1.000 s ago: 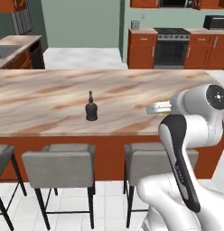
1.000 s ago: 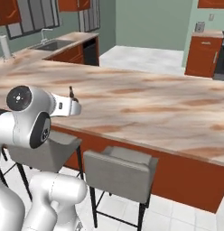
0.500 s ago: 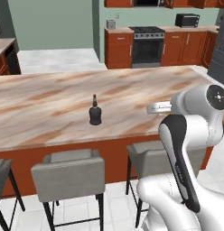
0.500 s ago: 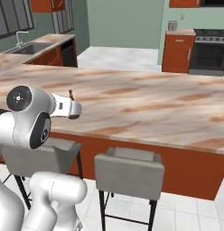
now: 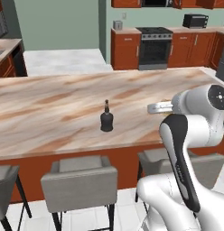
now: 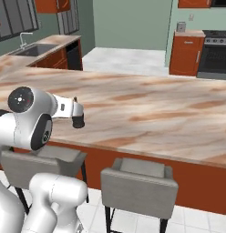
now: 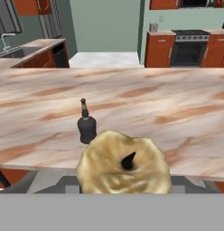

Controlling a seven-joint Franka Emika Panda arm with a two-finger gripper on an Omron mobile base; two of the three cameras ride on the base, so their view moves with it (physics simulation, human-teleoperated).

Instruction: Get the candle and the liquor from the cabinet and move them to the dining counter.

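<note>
Already over the near edge: the candle (image 7: 124,166) rides in the claw (image 7: 125,187), with the liquor (image 5: 106,118) standing ahead and to the left on the table (image 5: 50,113).

Seen from the hand, the yellow-gold candle sits close against the lens, wick end facing the camera, so its long axis seems to run along the claw's own reach; the claw looks clamped on it, with the fingertips themselves showing on either side of the wax. The bottle stands upright, neck up, a little inside the table's near edge. To my eye the set-down turns on that gap: the bare marble straight ahead and to the right of the bottle is wide, so lowering there should keep candle and bottle apart. The stools (image 5: 80,180) sit below the near edge, clear of the arm's path.
</note>
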